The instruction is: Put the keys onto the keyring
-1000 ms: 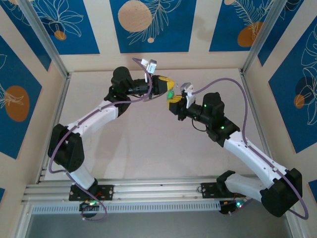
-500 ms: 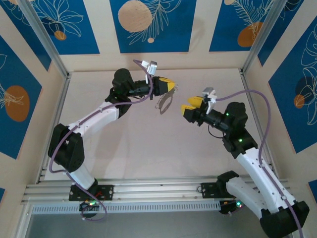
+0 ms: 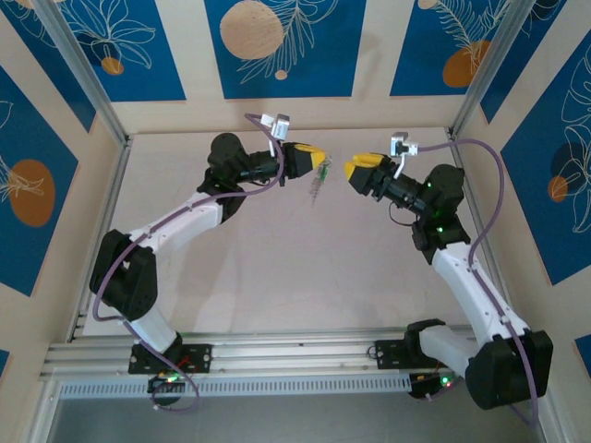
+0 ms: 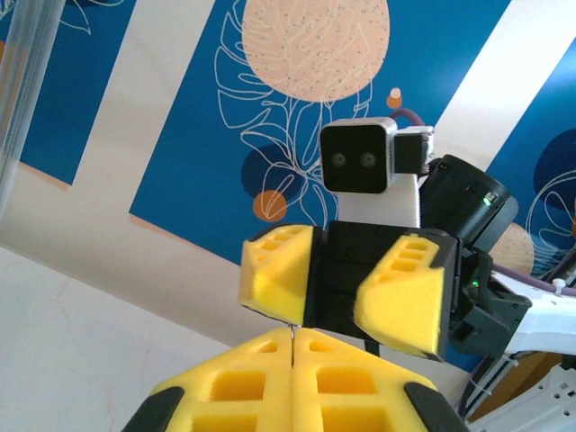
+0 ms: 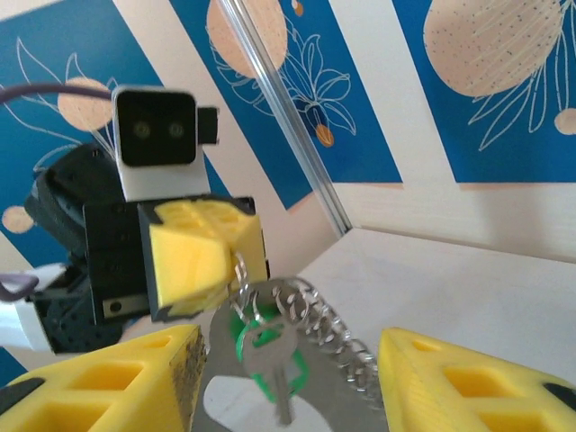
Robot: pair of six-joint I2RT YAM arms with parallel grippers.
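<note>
Below the left claw (image 3: 322, 161), keyring (image 3: 317, 186) pinched and dangling, right claw (image 3: 354, 172) wide, apart.

Pale table (image 3: 277, 277) is enclosed by cream walls hung with blue panels (image 3: 277, 51), printed with white leaves and orange discs. Aluminium posts (image 3: 78, 69) are set in far corners. Aluminium rail (image 3: 295, 351) is run along near edge.
</note>
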